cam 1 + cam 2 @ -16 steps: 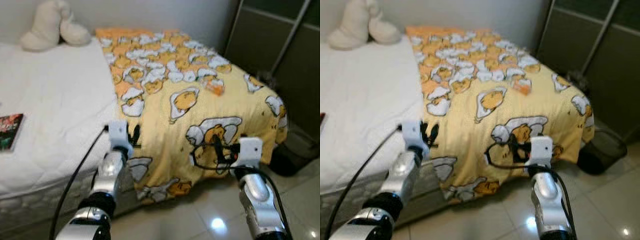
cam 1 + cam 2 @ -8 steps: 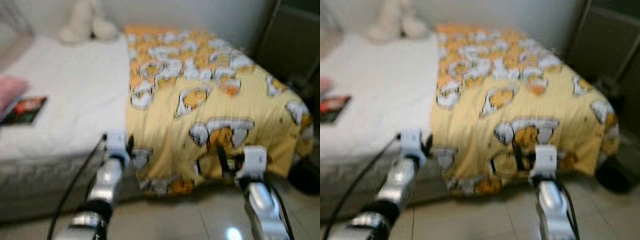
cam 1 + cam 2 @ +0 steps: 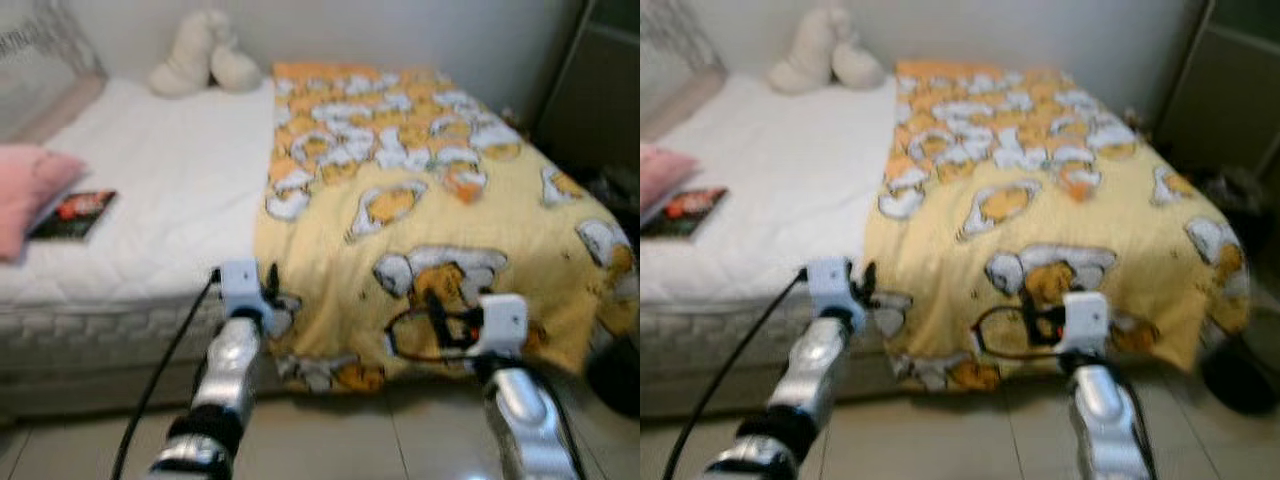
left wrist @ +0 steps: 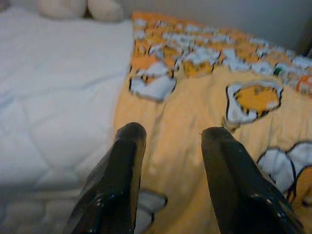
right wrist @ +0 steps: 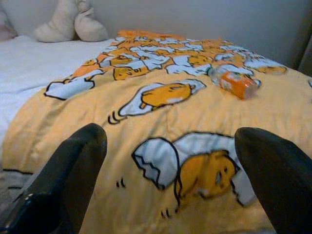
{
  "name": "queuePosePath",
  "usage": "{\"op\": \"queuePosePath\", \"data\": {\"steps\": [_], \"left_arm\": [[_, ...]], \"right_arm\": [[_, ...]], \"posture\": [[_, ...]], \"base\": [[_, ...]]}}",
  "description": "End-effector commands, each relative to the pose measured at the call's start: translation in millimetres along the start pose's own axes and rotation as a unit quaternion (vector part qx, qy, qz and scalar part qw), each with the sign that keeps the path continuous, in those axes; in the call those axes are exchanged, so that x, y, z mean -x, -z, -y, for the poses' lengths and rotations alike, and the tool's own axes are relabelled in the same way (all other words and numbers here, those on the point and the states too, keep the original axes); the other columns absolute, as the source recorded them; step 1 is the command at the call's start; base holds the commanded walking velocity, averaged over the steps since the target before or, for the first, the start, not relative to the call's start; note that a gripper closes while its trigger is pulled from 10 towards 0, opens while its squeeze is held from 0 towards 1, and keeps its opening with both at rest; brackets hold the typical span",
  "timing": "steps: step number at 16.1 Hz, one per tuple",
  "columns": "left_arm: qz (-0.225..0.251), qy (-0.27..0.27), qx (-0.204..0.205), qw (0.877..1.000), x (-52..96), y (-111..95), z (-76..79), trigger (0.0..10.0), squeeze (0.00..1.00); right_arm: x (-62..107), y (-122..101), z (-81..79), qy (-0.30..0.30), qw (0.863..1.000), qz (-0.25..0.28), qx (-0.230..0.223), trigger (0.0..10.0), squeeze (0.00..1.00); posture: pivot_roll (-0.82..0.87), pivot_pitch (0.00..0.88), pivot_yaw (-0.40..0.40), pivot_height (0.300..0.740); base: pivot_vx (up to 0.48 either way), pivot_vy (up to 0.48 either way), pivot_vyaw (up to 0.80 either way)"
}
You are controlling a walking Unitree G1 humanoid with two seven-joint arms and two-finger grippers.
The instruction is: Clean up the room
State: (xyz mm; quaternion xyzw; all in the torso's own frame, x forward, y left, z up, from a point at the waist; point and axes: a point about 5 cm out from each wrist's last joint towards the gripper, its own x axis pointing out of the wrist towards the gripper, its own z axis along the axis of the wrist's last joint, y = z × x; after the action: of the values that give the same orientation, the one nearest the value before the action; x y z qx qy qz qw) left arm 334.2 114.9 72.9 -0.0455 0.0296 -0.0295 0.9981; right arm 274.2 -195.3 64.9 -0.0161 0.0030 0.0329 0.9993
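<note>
A bed stands before me with a white mattress on its left half and a yellow egg-print blanket on its right half. A small orange bottle lies on the blanket, and is also seen as the orange bottle ahead of my right gripper. A cream plush toy sits at the far edge. A dark book and a pink pillow lie on the mattress at the left. My left gripper is open at the blanket's near edge. My right gripper is wide open, low before the hanging blanket.
A tiled floor runs along the bed's near side. A dark wardrobe stands at the right, with a dark object on the floor below it. A grey patterned cushion leans at the far left.
The camera has swung left and pulled back, so the pink pillow and more of the mattress have come into view. Both arms keep the same pose, grippers still open.
</note>
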Motion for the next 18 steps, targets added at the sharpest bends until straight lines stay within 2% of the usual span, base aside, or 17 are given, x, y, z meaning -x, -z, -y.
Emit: {"op": "queuePosePath", "data": {"steps": [1, 2, 4, 5, 7, 15, 17, 18], "left_arm": [[0.005, -0.011, -0.004, 1.0, -2.8, -5, -7.1, 10.0, 0.0], [0.004, -0.011, -0.004, 1.0, -3.1, -5, -7.5, 10.0, 0.0], [-0.001, 0.027, -0.009, 1.0, -8.8, -9, -1.6, 10.0, 0.0], [0.007, 0.022, 0.002, 1.0, -17.2, -21, -1.7, 10.0, 0.0], [0.028, 0.041, -0.017, 0.999, -19.9, -29, 3.5, 10.0, 0.0], [0.023, 0.077, -0.039, 0.996, -19.7, -26, 10.4, 10.0, 0.0], [0.025, 0.089, -0.05, 0.994, -19.6, -26, 12.4, 10.0, 0.0], [0.029, 0.12, -0.063, 0.99, -18.2, -26, 18.5, 10.0, 0.0]], "right_arm": [[-5.0, -6, -4.7, -0.009, 1.0, 0.014, -0.004, 10.0, 0.0], [-5.3, -6, -4.4, -0.009, 1.0, 0.014, -0.004, 10.0, 0.0], [-6.6, -4, -4.4, -0.011, 1.0, 0.008, 0.001, 10.0, 0.0], [-8.8, -4, -9.6, -0.025, 1.0, 0.004, 0.005, 10.0, 0.0], [-10.1, -5, -8.3, -0.018, 1.0, 0.007, 0.002, 10.0, 0.0], [-8.2, -3, -0.4, 0.005, 1.0, -0.001, 0.007, 10.0, 0.0], [-9.4, -5, 3.2, 0.022, 1.0, 0.003, 0.008, 10.0, 0.0], [-9.4, -6, 13.3, 0.063, 0.998, 0.003, 0.013, 10.0, 0.0]], "posture": [[0.1, 0.0, 0.029, 0.74], [0.1, 0.0, 0.029, 0.74], [0.11, 0.0, 0.015, 0.74], [0.11, 0.0, 0.014, 0.74], [0.11, 0.0, 0.01, 0.74], [0.09, 0.0, 0.019, 0.74], [0.09, 0.0, 0.024, 0.74], [0.09, 0.0, 0.03, 0.74]], "base": [[0.48, 0.0, 0.7], [0.48, 0.0, 0.7], [0.48, 0.0, 0.68], [0.48, 0.0, 0.64], [0.48, 0.0, 0.63], [0.48, 0.0, 0.59], [0.48, 0.0, 0.52], [0.48, 0.0, 0.0]]}}
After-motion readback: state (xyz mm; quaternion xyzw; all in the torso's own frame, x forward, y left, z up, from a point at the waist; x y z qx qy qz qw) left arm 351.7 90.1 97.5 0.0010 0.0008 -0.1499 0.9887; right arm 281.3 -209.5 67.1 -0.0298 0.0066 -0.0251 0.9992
